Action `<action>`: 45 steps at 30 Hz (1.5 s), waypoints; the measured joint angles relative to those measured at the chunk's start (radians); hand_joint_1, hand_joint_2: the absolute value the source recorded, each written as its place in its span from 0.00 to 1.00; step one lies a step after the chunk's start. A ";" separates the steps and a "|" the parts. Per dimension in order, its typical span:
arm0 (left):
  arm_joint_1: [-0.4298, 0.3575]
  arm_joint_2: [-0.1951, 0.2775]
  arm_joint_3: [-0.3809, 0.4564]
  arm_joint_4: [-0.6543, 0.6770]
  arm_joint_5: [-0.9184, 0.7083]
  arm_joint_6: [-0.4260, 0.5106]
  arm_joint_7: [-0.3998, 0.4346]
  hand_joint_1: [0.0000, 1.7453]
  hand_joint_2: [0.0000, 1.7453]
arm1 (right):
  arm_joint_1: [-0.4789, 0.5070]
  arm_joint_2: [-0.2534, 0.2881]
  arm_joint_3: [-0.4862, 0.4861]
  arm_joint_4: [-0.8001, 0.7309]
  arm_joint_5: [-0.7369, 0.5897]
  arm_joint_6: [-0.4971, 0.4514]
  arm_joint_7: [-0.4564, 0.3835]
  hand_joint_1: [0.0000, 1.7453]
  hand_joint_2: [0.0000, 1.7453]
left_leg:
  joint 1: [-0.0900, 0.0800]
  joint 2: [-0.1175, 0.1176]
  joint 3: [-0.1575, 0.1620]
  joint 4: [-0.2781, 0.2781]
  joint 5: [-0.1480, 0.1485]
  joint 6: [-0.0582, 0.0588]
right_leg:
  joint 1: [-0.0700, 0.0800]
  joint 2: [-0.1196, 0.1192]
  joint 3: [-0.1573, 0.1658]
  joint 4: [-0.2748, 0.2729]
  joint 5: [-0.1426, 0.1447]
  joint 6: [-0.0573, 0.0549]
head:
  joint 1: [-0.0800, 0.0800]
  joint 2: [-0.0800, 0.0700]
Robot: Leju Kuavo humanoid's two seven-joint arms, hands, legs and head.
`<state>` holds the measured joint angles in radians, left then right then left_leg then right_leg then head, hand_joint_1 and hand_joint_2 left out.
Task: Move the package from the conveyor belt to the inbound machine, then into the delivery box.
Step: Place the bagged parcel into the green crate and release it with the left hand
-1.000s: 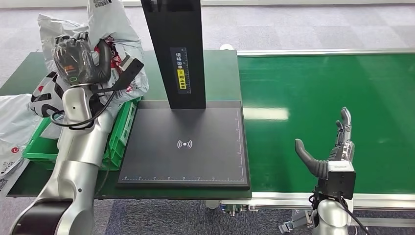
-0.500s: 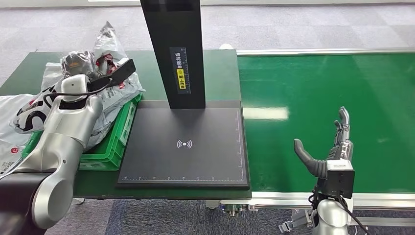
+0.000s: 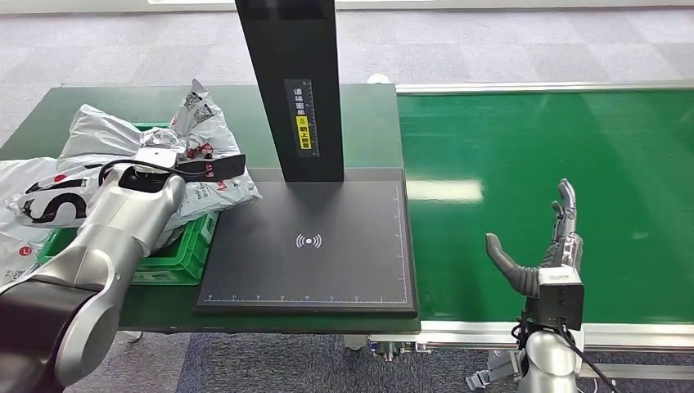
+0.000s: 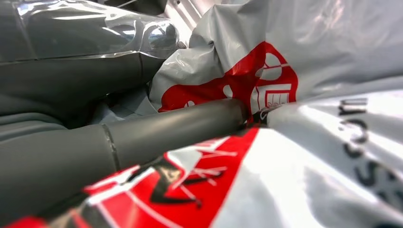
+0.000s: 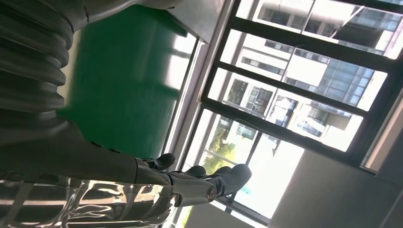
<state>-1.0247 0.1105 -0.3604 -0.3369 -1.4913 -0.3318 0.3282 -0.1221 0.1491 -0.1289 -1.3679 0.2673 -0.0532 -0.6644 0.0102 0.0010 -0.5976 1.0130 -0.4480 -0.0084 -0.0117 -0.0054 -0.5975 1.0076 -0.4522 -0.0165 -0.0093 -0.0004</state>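
While the left hand (image 3: 155, 155) reaches down over the pile at the far left of the table, its grey thumb and fingers (image 4: 176, 126) lie pressed into the crinkled grey plastic mailer with red and white print (image 3: 200, 176). The left wrist view shows a finger running along a fold of the bag with film bunched against it on both sides, so I judge the hand to be holding the package, though the grip is partly buried in plastic. The package lies on top of the green plastic delivery crate (image 3: 184, 246), with one corner spilling over the crate's edge toward the flat black scanner platform of the inbound machine (image 3: 311, 270).

Just beside the crate, the platform with its white wireless mark is bare, and the black upright column with the yellow label (image 3: 299, 90) rises from its far side. More grey and white mailers (image 3: 41, 196) lie heaped at the crate's outer side.

Well apart from all this, the right hand (image 3: 540, 254) stands upright over the near edge of the glossy green conveyor belt (image 3: 556, 139), fingers straight and spread, thumb out, holding nothing. No package shows on the stretch of belt in view.

Judged from how things lie, the package is off the belt and off the machine and sits at the box, so the last step looks almost finished. What seems left is for the left hand to let go and draw clear.
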 joint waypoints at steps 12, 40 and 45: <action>0.039 0.003 -0.044 0.006 0.000 0.156 0.066 0.00 0.00 | 0.002 0.000 -0.002 0.011 -0.007 -0.009 -0.002 0.00 1.00 | 0.000 0.000 0.006 -0.001 0.001 -0.001 | 0.000 0.000 0.005 0.000 0.000 0.000 | 0.000 0.000; 0.200 0.003 0.212 -0.253 0.062 1.034 -0.328 0.00 0.00 | 0.011 -0.008 0.025 -0.014 -0.022 -0.019 0.033 0.00 1.00 | 0.000 0.000 -0.001 0.000 0.001 -0.001 | 0.000 0.000 -0.003 0.000 0.000 -0.001 | 0.000 0.000; 0.251 -0.082 0.401 -0.401 0.390 1.034 -0.738 0.00 0.00 | 0.011 -0.011 0.029 -0.014 -0.026 -0.027 0.033 0.00 1.00 | 0.000 0.000 -0.002 0.000 0.001 -0.001 | 0.000 0.001 -0.003 0.000 0.000 0.000 | 0.000 0.000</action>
<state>-0.7736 0.0284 0.0404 -0.7378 -1.1011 0.7027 -0.4095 -0.1114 0.1378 -0.1002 -1.3818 0.2411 -0.0799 -0.6317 0.0103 0.0012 -0.5994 1.0128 -0.4470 -0.0095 -0.0120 -0.0049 -0.6005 1.0077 -0.4519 -0.0169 -0.0091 -0.0004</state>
